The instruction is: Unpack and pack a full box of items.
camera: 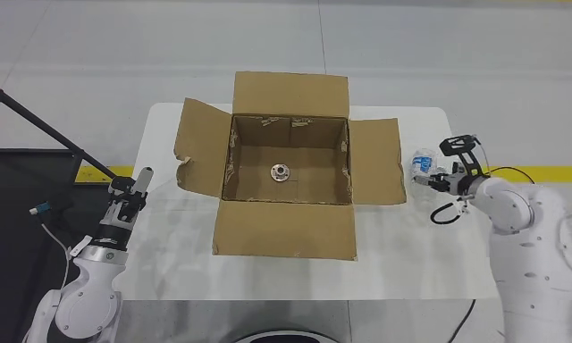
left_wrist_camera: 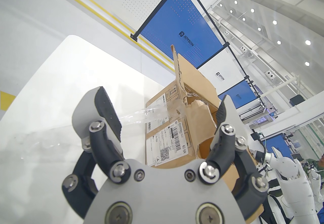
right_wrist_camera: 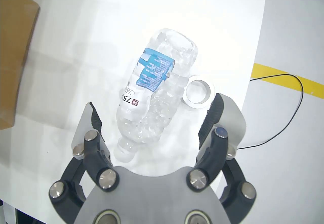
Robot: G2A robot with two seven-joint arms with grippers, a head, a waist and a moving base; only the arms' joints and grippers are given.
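Since the crushed water bottle (right_wrist_camera: 154, 83) lies on the surface (camera: 420, 254) at 3 o'clock of the open box (camera: 290, 97), right under my right gripper (right_wrist_camera: 155, 109) with jaws spread wide, that arm's way nearer than my left gripper (left_wrist_camera: 164, 94), also spread, at 8 o'clock. Long axis runs cap toward my wrist, base away, blue label up, with a white ring (right_wrist_camera: 195, 105) just beside it.

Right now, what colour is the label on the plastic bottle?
The label is blue and white; the right wrist view shows it best.
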